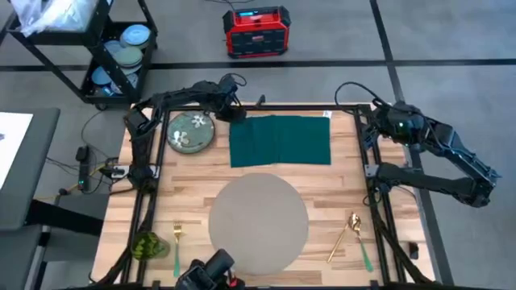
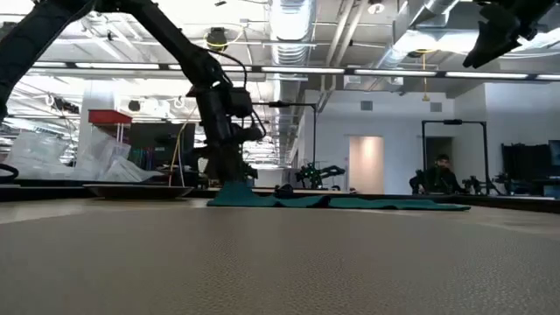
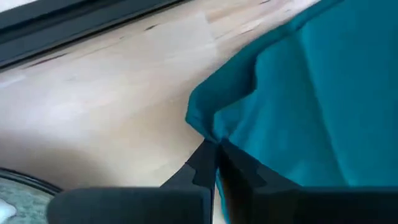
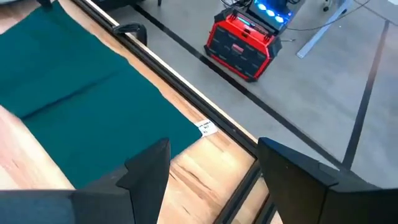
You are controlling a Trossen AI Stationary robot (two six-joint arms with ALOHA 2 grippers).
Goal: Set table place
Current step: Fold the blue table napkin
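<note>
— How were the fingers of the left gripper (image 3: 214, 163) seen?

— They were closed tight, and a corner of the dark teal napkin (image 1: 280, 139) was pinched between them, lifted into a small fold above the table (image 1: 339, 200). In the high view that gripper (image 1: 235, 113) was placed in the upper middle of the frame, at the napkin's upper left corner, just beside the green floral plate (image 1: 191, 132).

— And the right gripper (image 4: 211, 168)?

— Its fingers were spread wide and nothing was held or touched. It was raised at the right of the high view, beyond the table's right rail, near the napkin's upper right corner.

— Where was the place found?

— The round grey placemat (image 1: 259, 221) was laid flat in the lower middle of the frame, below the napkin and apart from it. Nothing was set on it.

— What was kept in containers?

— Stacked bluish plates (image 1: 127, 47) were seen on the shelves of the black wire cart (image 1: 106, 48), upper left. A fork (image 1: 176, 245) was laid left of the placemat, and a gold spoon (image 1: 346, 234) to its right. A red box (image 1: 256, 32) was stood on the floor at the top.
</note>
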